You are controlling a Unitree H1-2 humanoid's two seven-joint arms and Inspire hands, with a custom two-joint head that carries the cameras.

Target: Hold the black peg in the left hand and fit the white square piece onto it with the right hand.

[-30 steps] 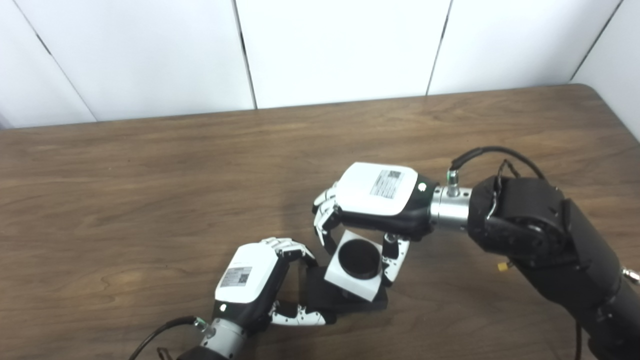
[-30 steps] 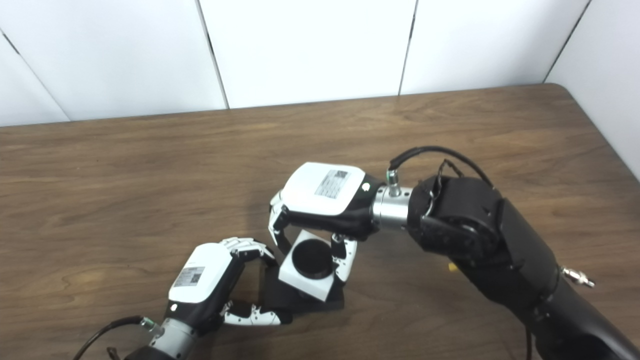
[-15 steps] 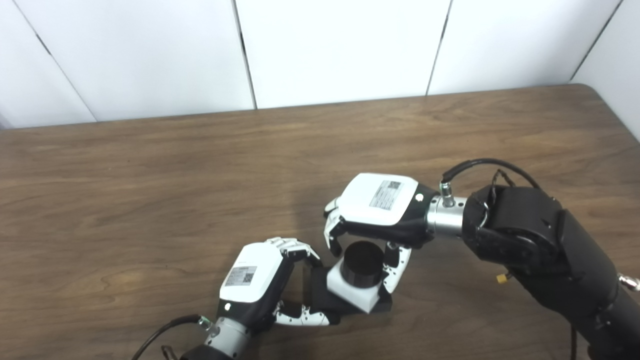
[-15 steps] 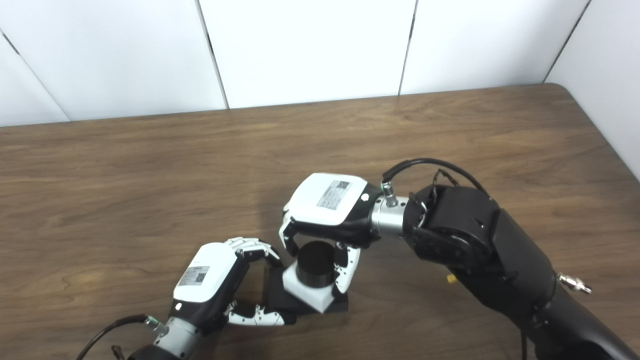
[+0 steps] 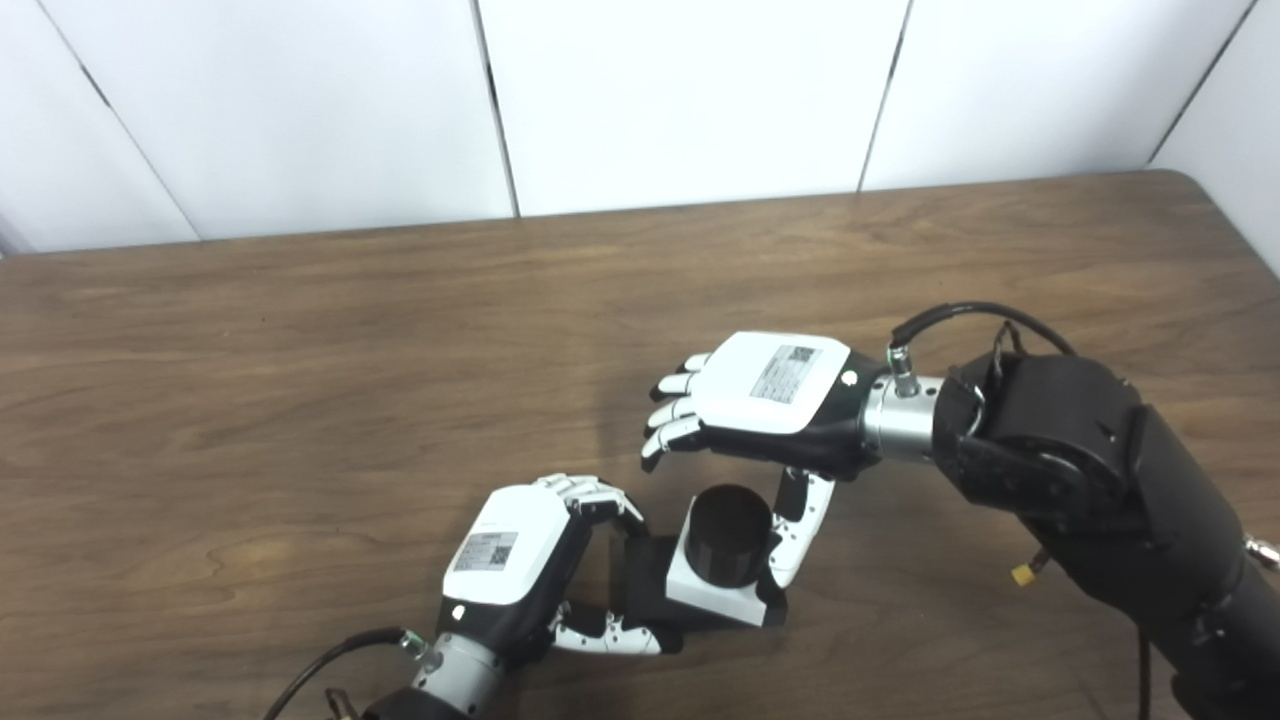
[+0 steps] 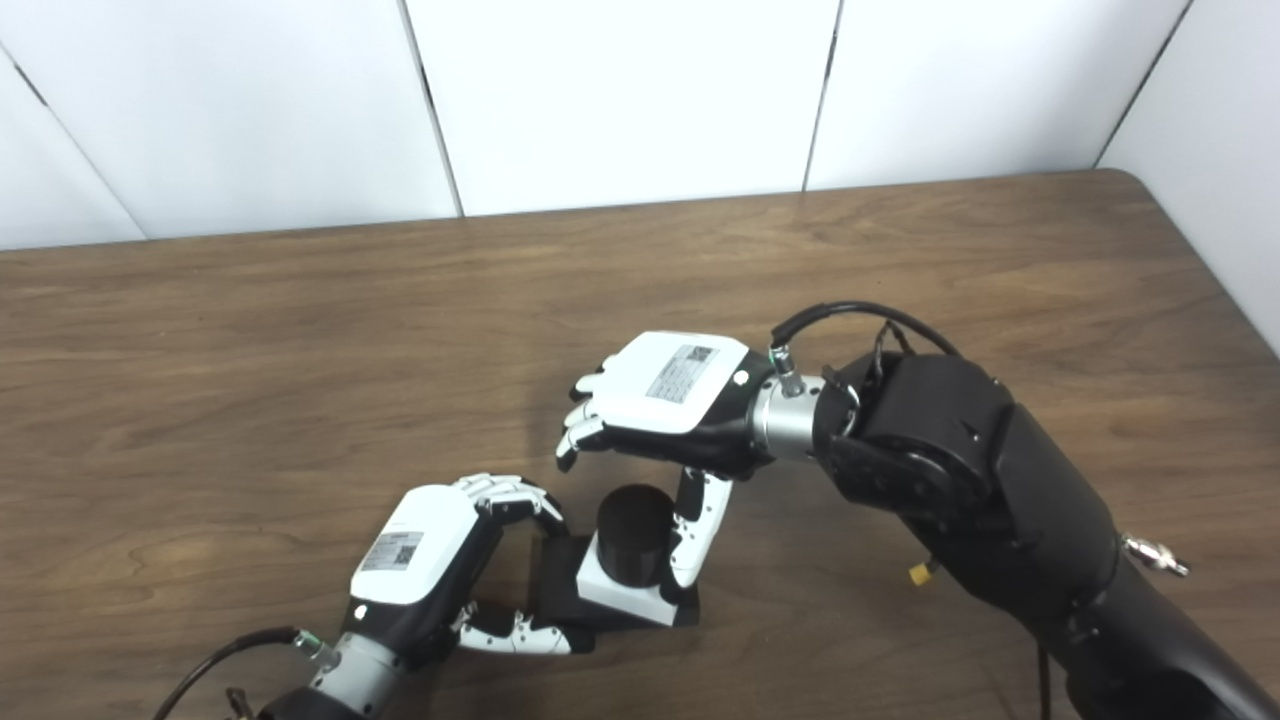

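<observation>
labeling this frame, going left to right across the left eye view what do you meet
left robot hand → black base in its grasp → white square piece seated down around the black peg → right robot hand, open above, its arm running off to the right

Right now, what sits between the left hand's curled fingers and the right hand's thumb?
The black cylindrical peg on its black base, with the white square piece seated around it, clear in both eye views.

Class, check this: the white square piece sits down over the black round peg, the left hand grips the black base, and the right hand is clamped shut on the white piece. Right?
Not quite. The right hand has its fingers spread open above the black round peg, as the left eye view shows. The white square piece is seated; the left hand grips the black base.
</observation>
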